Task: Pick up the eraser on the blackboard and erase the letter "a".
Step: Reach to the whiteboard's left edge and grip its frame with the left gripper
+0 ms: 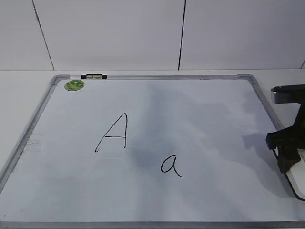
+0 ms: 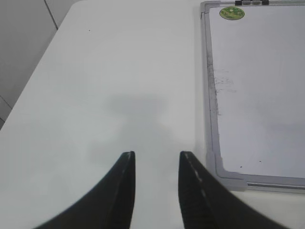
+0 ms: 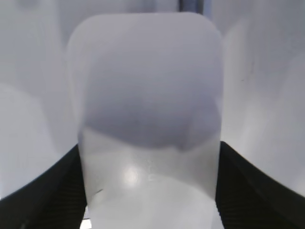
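Note:
The blackboard (image 1: pixel 28 129) lies flat on the table, with a small cursive letter "a" (image 1: pixel 171 165) right of its centre. The white eraser (image 1: pixel 296 185) is held over the board's right edge, and only its end shows under my right gripper (image 1: pixel 286 152). In the right wrist view the eraser (image 3: pixel 147 95) fills the frame. My right gripper (image 3: pixel 147 191) has both jaws against its long sides. My left gripper (image 2: pixel 157 160) is open and empty, over bare table left of the board's frame (image 2: pixel 212 95).
A larger capital "A" (image 1: pixel 113 132) is written left of centre. A green round magnet (image 1: pixel 75 85) sits in the board's far left corner, also in the left wrist view (image 2: pixel 232 13). A dark clip (image 1: pixel 93 76) is on the far frame. A white tiled wall stands behind.

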`<state>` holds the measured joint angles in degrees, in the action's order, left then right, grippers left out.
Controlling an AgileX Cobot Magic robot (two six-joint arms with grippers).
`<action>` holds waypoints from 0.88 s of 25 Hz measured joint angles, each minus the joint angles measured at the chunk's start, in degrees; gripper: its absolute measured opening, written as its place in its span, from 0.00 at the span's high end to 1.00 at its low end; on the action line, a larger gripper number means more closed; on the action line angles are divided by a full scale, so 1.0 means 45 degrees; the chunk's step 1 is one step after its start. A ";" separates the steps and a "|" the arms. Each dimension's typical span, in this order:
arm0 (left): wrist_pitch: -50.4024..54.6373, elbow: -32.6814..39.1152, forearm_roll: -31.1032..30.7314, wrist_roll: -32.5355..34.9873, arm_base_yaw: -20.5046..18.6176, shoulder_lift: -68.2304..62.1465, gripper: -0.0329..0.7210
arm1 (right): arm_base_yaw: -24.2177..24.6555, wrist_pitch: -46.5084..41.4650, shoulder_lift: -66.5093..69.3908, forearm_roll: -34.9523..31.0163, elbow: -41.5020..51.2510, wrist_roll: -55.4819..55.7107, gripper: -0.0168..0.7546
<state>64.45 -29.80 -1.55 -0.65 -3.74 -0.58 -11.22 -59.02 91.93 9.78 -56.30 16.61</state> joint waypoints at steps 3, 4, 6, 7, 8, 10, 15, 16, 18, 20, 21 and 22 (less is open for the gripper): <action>0.0000 0.0000 0.0000 0.0000 0.0000 0.0000 0.64 | 0.0000 -0.0638 -0.0186 0.0000 -0.0671 0.0000 0.27; 0.0000 0.0000 0.0000 0.0000 0.0000 0.0000 0.64 | 0.0000 -0.0858 -0.0211 -0.0061 -0.0890 0.0000 0.27; 0.0000 0.0000 0.0000 0.0000 0.0000 0.0000 0.64 | 0.0000 -0.1295 -0.0265 -0.0314 -0.1466 -0.0221 0.27; 0.0000 0.0000 0.0000 0.0000 0.0000 0.0000 0.64 | 0.0000 -0.1481 -0.0290 -0.0588 -0.1728 -0.0458 0.27; 0.0000 0.0000 0.0000 0.0000 0.0000 0.0000 0.64 | 0.0000 -0.1681 -0.0286 -0.0892 -0.2041 -0.0716 0.27; 0.0000 0.0000 0.0000 0.0000 0.0000 0.0000 0.64 | 0.0000 -0.2018 -0.0294 -0.1736 -0.2642 -0.1370 0.27; 0.0000 0.0000 0.0000 0.0000 0.0000 0.0000 0.64 | -0.0417 -0.2323 -0.0316 -0.2708 -0.3594 -0.2115 0.27; 0.0000 0.0000 0.0000 0.0000 0.0000 0.0000 0.64 | -0.0657 -0.2343 -0.0316 -0.2736 -0.3713 -0.2174 0.27; 0.0000 0.0000 0.0000 0.0000 0.0000 0.0000 0.64 | -0.1172 -0.2351 -0.0316 -0.2736 -0.3902 -0.2225 0.27; 0.0000 0.0000 0.0000 0.0000 0.0000 0.0000 0.65 | -0.1733 -0.2374 -0.0224 -0.2736 -0.4148 -0.2233 0.27; 0.0000 0.0000 0.0000 0.0000 0.0000 0.0000 0.65 | -0.1983 -0.2403 -0.0164 -0.2712 -0.4237 -0.2233 0.27; 0.0000 0.0000 0.0000 0.0000 0.0000 0.0000 0.65 | -0.2182 -0.2403 -0.0017 -0.2685 -0.4334 -0.2256 0.27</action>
<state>64.45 -29.80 -1.55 -0.65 -3.74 -0.58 -21.04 -69.83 91.85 -2.31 -75.81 6.46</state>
